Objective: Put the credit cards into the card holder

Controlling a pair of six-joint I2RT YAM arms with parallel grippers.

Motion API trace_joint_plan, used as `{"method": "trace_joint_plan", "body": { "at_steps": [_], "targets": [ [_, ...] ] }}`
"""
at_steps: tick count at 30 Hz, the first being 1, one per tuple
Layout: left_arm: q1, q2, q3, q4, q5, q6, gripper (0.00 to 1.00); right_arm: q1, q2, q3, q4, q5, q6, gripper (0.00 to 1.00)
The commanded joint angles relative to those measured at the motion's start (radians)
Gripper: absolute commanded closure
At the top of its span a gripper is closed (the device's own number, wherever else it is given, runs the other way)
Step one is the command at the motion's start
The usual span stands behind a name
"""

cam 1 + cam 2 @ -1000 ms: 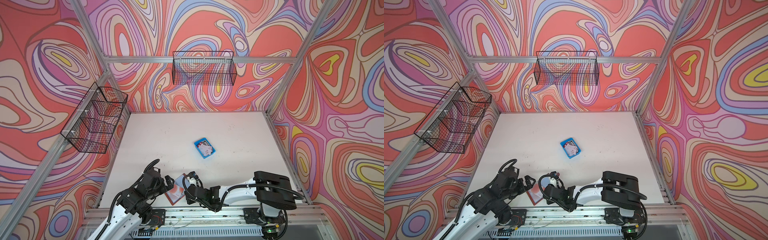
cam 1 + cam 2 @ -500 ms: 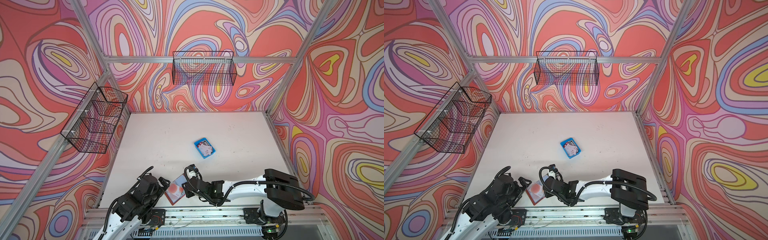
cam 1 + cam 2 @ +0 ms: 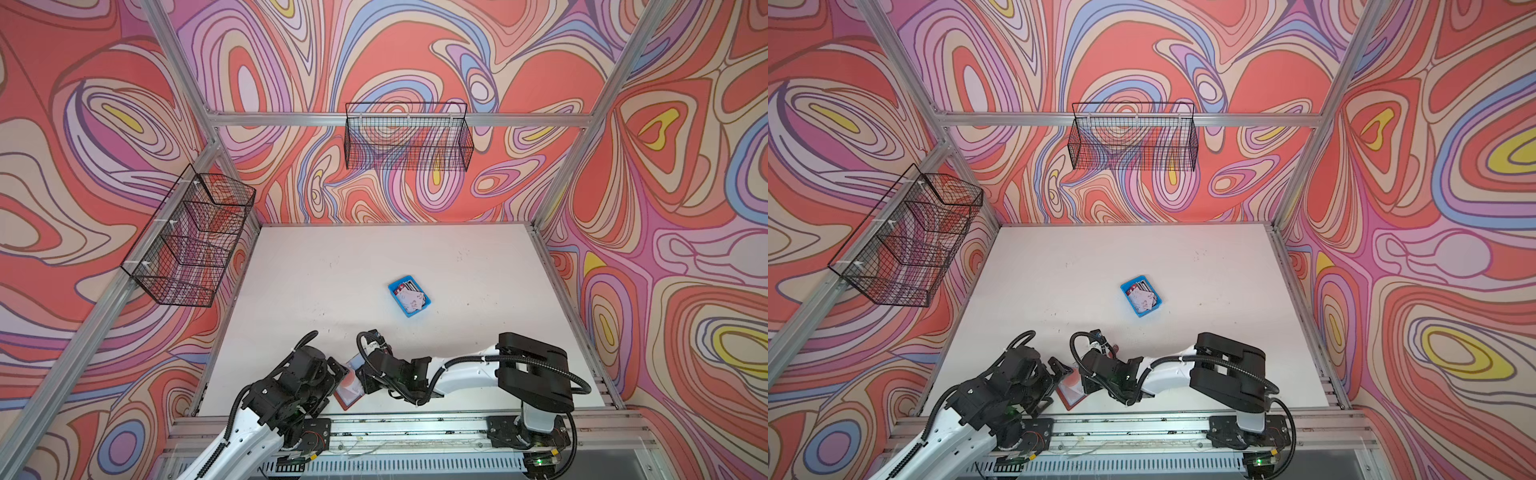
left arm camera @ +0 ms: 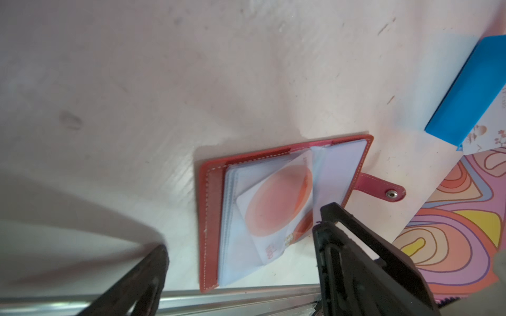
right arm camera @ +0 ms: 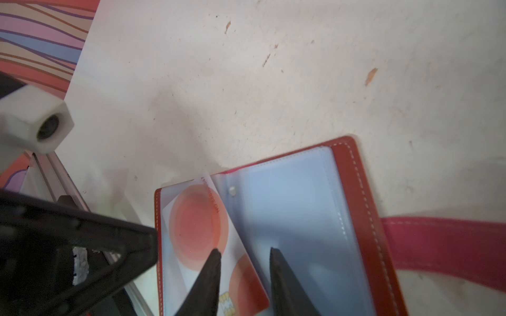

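Note:
The red card holder lies open at the table's front edge, snap tab out to one side. One of the credit cards, white with red circles, sits skewed in a clear sleeve with a corner sticking out. My right gripper hovers over that corner, open a little, nothing pinched. My left gripper stands wide open beside the holder, one finger over its page. More credit cards lie in the blue tray.
The blue tray sits mid-table, behind the arms. An aluminium rail runs along the front edge right by the holder. Wire baskets hang on the back wall and left wall.
My right jaws have parted slightly and the card now lies loose in the sleeve. The right arm's elbow swung out to the right and back. The left gripper stayed wide open and shifted a little.

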Motion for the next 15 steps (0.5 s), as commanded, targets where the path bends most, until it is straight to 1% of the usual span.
{"method": "trace_joint_plan", "body": {
  "at_steps": [1,6,12,15],
  "targets": [
    [0.006,0.038,-0.017,0.099,0.033,0.021,0.0,-0.005,-0.006,-0.006,0.035,-0.036,0.021,0.69],
    [0.006,0.058,-0.051,0.183,0.043,0.022,0.0,0.001,-0.024,-0.045,0.096,-0.069,0.05,0.71],
    [0.006,0.056,-0.041,0.153,-0.012,0.032,0.0,0.026,-0.016,-0.032,0.096,-0.062,0.07,0.74],
    [0.006,0.049,-0.047,0.173,-0.019,0.037,0.0,0.033,-0.019,-0.032,0.103,-0.051,0.082,0.76]
  ]
}}
